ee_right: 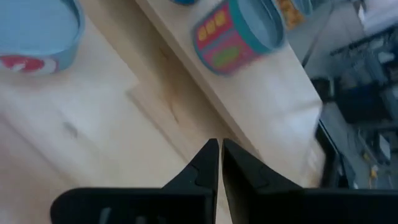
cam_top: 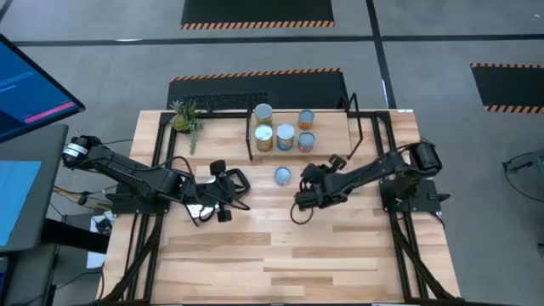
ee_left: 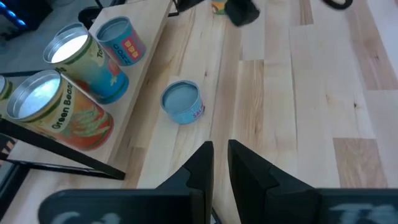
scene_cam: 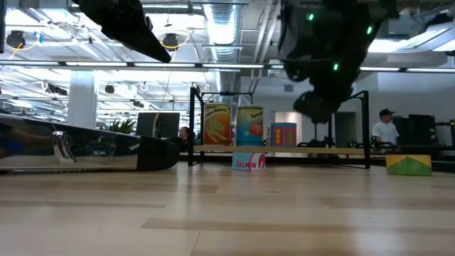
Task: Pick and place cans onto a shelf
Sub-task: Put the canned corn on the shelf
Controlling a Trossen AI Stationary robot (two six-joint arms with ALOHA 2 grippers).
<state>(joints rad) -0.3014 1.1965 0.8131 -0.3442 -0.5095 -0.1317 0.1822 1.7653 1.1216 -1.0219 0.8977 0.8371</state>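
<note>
- High view: shelf (cam_top: 327, 136) stands at the worktop's (cam_top: 289, 255) far edge, near the middle, with a black keyboard (cam_top: 223, 104) behind it and a small green plant (cam_top: 185, 117) toward the far left corner.
- Cans on the shelf: five in all, among them a silvery-topped can (cam_top: 263, 112) at the back left, the green-bean can (cam_top: 264, 138) in front of it, and an orange-labelled can (cam_top: 306, 120) at the back right.
- Low salmon can (cam_top: 282, 176) sits upright on the bare worktop, just in front of the shelf's near edge, apart from both hands.
- Right hand (cam_top: 301, 200) hangs over the middle of the worktop, near the salmon can on its right side; right wrist view shows its fingers (ee_right: 205, 163) nearly closed, a thin gap between them, holding nothing.
- Left hand (cam_top: 228, 185) is over the worktop left of centre; left wrist view shows its fingers (ee_left: 200, 165) narrow, a slim gap, empty.
- Low view: salmon can (scene_cam: 249, 161) in front of the shelf; a person (scene_cam: 386, 131) stands in the room beyond.
</note>
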